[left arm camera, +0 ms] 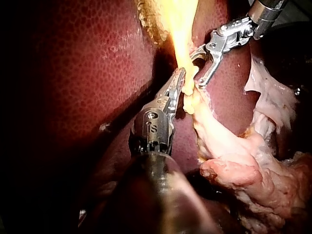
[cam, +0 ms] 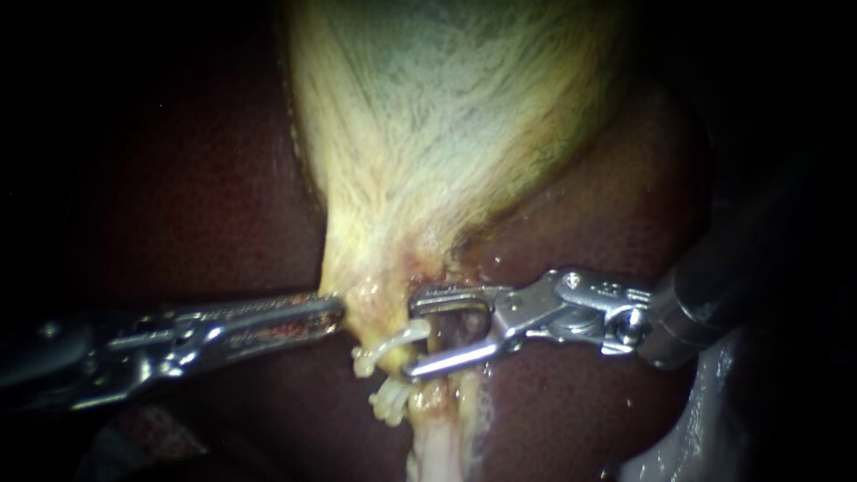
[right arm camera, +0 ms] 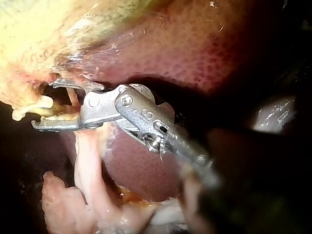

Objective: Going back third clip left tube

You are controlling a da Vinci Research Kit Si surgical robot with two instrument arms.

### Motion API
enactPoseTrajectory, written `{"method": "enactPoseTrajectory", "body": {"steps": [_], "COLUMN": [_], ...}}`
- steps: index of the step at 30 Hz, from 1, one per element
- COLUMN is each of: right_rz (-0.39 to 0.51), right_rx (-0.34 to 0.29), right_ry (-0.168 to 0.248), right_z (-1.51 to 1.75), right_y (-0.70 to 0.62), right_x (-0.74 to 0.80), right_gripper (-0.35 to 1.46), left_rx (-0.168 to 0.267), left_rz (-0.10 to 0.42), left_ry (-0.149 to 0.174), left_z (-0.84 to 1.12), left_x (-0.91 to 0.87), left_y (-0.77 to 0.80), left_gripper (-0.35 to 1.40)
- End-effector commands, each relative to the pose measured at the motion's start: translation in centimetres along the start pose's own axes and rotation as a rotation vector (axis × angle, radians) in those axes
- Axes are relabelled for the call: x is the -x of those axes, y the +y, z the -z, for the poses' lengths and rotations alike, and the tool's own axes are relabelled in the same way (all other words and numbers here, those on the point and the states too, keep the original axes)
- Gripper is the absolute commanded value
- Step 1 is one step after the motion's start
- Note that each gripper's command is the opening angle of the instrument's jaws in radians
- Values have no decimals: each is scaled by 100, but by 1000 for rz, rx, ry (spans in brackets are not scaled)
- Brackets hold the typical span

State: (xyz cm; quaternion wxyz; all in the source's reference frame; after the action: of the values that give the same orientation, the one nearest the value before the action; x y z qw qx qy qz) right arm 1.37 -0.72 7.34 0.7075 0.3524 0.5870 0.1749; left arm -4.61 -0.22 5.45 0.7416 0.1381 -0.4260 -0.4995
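Right instrument claw (cam: 412,337) open astride tube (cam: 436,439); white clip (cam: 393,344) beside tips.

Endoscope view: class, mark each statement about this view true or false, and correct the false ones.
1. The right instrument has its jaws open. True.
2. The left instrument comes in from the view's right. False: its shaft comes in from the left.
3. The gallbladder lies above both instruments' tips. True.
4. No clip shows on the tube. False: a white clip shows there, just by the right instrument's lower jaw, with another below it.
5. The liver is pale yellow. False: it is dark red; the gallbladder is the pale one.
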Motion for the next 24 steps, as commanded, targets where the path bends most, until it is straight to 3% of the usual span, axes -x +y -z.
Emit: {"method": "enactPoseTrajectory", "body": {"steps": [1, 9, 12, 17, 24], "right_rz": [1, 17, 56, 142, 216], "right_rx": [-1, 13, 32, 53, 50], "right_ry": [0, 4, 6, -34, -53], "right_z": [5, 67, 92, 126, 140], "right_y": [0, -11, -14, -17, -25], "right_x": [1, 3, -6, -23, -35], "right_gripper": [60, 60, 60, 60, 60], "left_rx": [0, -1, -1, -1, -2], "left_rz": [0, 0, 0, 0, -1], "left_ry": [0, 0, 0, 0, 0], "left_z": [0, 1, 0, -1, -3], "left_x": [0, -1, -1, -1, -1], "left_y": [0, 1, 1, 2, 6], "left_gripper": [-18, -18, -18, -18, -18]}}
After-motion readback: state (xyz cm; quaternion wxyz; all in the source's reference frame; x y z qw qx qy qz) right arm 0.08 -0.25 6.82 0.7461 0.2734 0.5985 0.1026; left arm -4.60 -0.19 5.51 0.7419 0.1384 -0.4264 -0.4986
